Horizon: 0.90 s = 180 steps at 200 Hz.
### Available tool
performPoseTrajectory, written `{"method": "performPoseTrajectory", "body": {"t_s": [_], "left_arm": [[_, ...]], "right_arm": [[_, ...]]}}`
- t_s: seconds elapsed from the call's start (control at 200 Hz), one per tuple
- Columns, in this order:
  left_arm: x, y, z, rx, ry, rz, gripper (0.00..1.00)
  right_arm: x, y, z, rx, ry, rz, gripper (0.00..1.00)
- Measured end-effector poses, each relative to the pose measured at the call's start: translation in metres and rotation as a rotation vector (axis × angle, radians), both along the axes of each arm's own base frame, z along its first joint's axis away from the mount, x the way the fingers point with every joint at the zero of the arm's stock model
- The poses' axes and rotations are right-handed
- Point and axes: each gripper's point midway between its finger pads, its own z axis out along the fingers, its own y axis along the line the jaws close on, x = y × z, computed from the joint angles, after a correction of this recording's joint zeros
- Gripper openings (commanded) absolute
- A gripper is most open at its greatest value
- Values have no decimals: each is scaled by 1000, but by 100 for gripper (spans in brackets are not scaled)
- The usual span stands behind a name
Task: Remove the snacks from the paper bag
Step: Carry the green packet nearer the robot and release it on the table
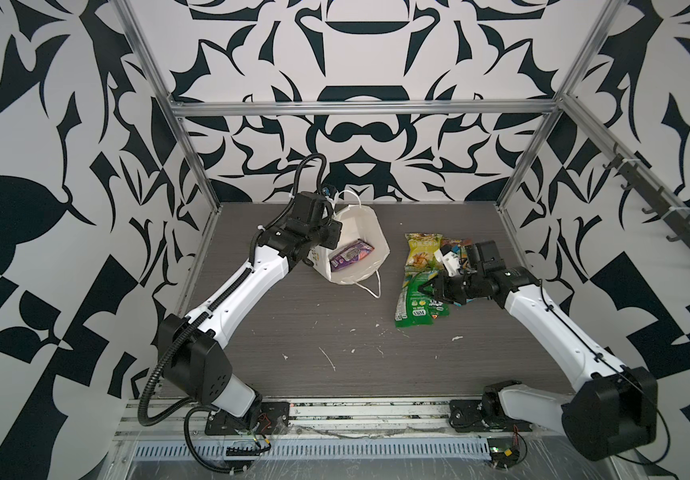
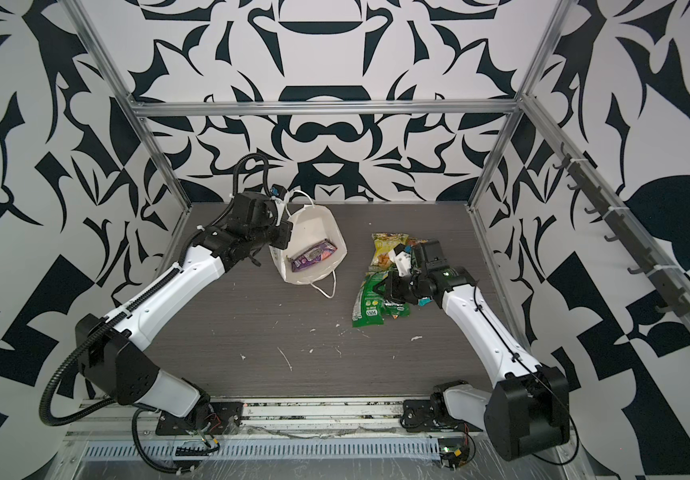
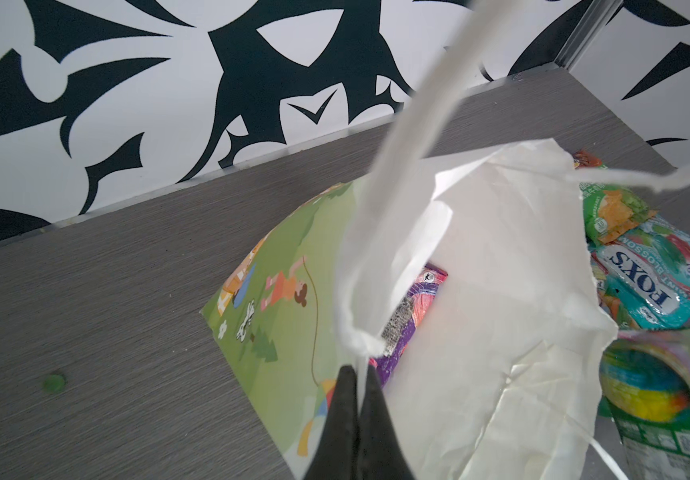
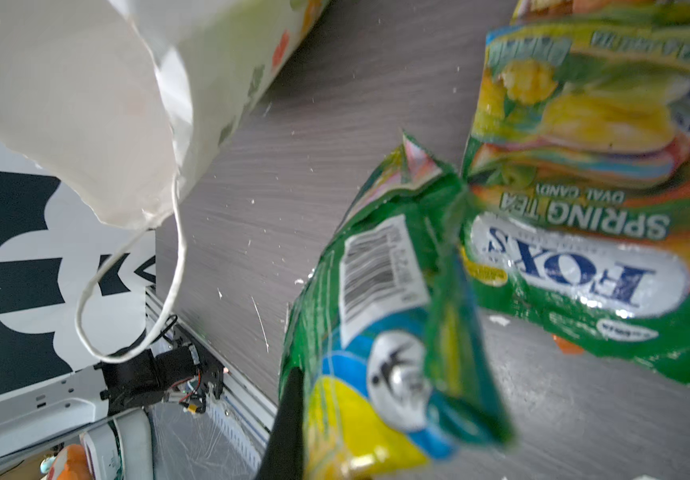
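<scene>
While the left hand (image 3: 358,372) pinches the paper bag (image 3: 480,291), the right hand (image 1: 427,287) pinches a blurred packet (image 4: 376,332).

desk (image 1: 277,332): grey wood-grain top, scuffed with white flecks (image 1: 327,358). lying on it:
- paper bag (image 1: 361,222), toward the far edge, mouth open upward.
- snacks (image 1: 416,309), an overlapping heap right of the bag and apart from it: green packets, a yellow packet (image 1: 420,249), a teal packet (image 3: 647,286).
- small green dot (image 3: 53,382), off the bag's printed face.
</scene>
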Motion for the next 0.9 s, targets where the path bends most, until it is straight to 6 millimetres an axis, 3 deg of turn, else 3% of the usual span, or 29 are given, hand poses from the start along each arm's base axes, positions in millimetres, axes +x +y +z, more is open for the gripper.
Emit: {"method": "performPoseTrajectory", "body": {"t_s": [0.185, 0.34, 0.61, 0.705, 0.805, 0.9], "left_arm": [[4, -6, -5, -11, 4, -16, 0], [4, -9, -7, -21, 3, -29, 0], [2, -13, -18, -33, 19, -48, 0], [2, -15, -19, -45, 20, -50, 0], [1, -17, -20, -56, 25, -56, 0], [1, -17, -20, -59, 26, -60, 0]], "right_arm": [[-46, -18, -21, -91, 134, 0, 0], [-68, -27, -37, -149, 226, -9, 1], [-71, -38, -65, -249, 352, -17, 9], [-69, -39, -64, -267, 358, -16, 18], [-64, -41, -58, -286, 349, -17, 35], [-54, -47, -47, -329, 308, -27, 38]]}}
